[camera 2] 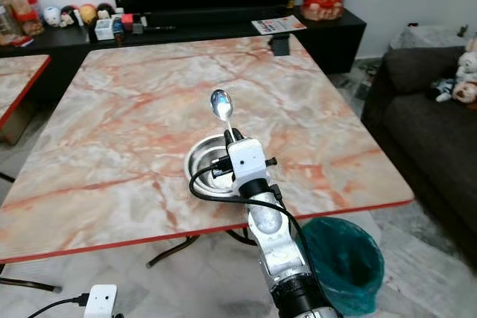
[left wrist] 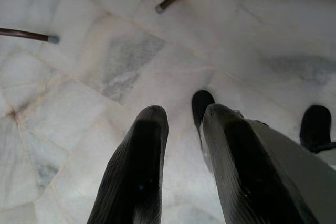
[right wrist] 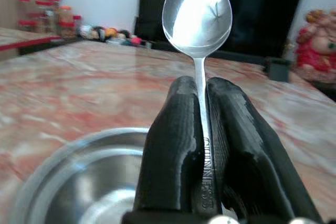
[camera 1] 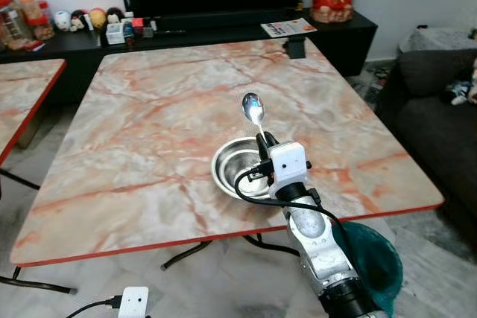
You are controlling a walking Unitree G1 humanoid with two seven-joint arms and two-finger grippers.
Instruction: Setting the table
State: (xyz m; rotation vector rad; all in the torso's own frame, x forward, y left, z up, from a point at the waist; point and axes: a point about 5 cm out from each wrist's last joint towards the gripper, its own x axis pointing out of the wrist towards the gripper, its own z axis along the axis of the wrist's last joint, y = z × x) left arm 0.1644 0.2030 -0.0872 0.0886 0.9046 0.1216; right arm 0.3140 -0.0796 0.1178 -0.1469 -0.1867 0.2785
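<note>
While the right pincer [camera 1: 260,138] was clenched on the spoon [camera 1: 252,106] by its handle, the spoon's head stuck up past the fingertips, and the steel bowl [camera 1: 229,165] sat on the desk [camera 1: 149,117] to the left of the pincer. Left pincer [left wrist: 181,129] hung idle over the floor, fingers slightly parted, holding nothing. Risk as I saw it: thin handle pinched between just 2 pads could twist or slide, dropping the spoon into the bowl instead of beside it.
</note>
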